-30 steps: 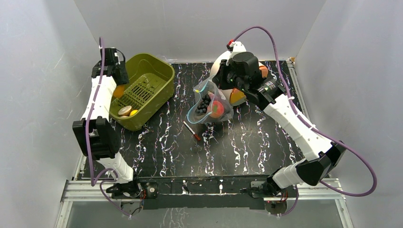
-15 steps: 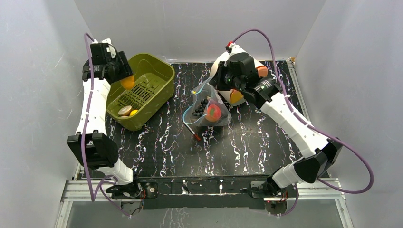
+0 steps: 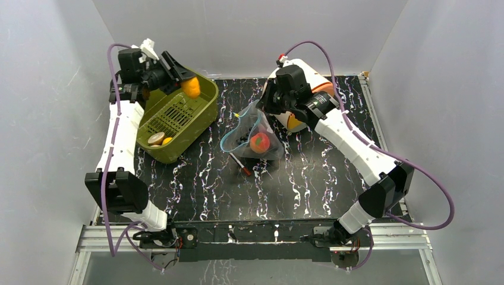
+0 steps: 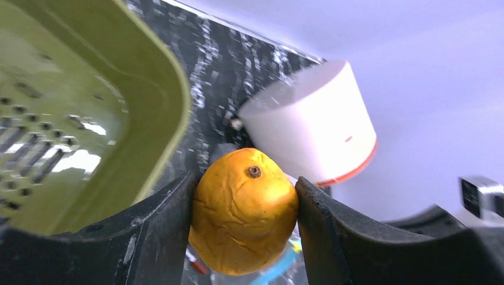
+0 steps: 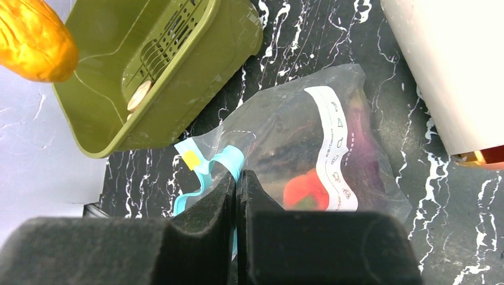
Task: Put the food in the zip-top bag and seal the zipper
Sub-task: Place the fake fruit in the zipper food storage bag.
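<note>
Mid-task, roughly halfway by my read. My left tool is clamped on an orange fruit, one pad on each side. It holds the fruit in the air over the far rim of the basket, well apart from the bag.

My right tool has its fingers pressed together on the bag's mouth edge, right where the zipper runs in. It holds that edge up off the desk, and the mouth gapes toward the basket side. The bag hangs over mid-desk, its body clear of the surface.

Done so far:
- A peach is in the bag.
- The grapes are in too.
- A purple piece seems to lie along the far side, blurred through the plastic.

Left to do:
- The orange fruit has to cross to the mouth and drop in.
- A tan round piece and a yellow piece lie in the basket's near end, touching or almost touching. I judge both need fetching.
- The zipper is not closed; the teal strip loops wide open. Sealing comes last and probably needs both tools.

A pen lies on the desk just beside the bag's near side. It is not food, so it stays out. I cannot tell whether any food is hidden behind my right arm.
</note>
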`<state>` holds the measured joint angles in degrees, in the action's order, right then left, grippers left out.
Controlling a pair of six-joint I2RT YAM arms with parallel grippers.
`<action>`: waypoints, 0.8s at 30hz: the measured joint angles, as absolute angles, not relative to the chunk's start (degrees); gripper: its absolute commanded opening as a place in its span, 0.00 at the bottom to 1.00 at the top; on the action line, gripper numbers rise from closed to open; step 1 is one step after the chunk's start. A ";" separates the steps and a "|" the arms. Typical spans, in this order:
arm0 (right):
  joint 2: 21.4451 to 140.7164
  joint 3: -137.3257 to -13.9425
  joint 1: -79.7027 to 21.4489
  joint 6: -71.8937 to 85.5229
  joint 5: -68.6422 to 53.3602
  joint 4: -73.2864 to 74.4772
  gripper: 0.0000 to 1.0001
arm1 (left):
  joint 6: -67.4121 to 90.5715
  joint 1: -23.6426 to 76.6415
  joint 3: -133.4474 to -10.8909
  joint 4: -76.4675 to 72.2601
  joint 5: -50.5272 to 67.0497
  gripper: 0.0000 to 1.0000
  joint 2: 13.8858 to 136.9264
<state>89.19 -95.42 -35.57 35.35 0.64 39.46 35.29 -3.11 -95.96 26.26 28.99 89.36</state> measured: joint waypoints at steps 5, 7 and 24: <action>90.37 -96.42 -35.48 37.21 0.23 39.70 0.00 | 38.76 2.02 -95.79 23.09 33.85 0.31 89.36; 90.74 -96.86 -35.46 37.93 0.12 39.72 0.00 | 39.22 4.36 -95.79 21.28 35.99 0.31 89.36; 91.55 -97.45 -34.35 40.91 -1.85 39.22 0.00 | 32.45 18.41 -76.62 3.60 47.42 0.27 81.58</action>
<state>91.55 -97.45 -34.35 40.91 -1.85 39.22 32.45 18.41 -76.62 3.60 47.42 81.58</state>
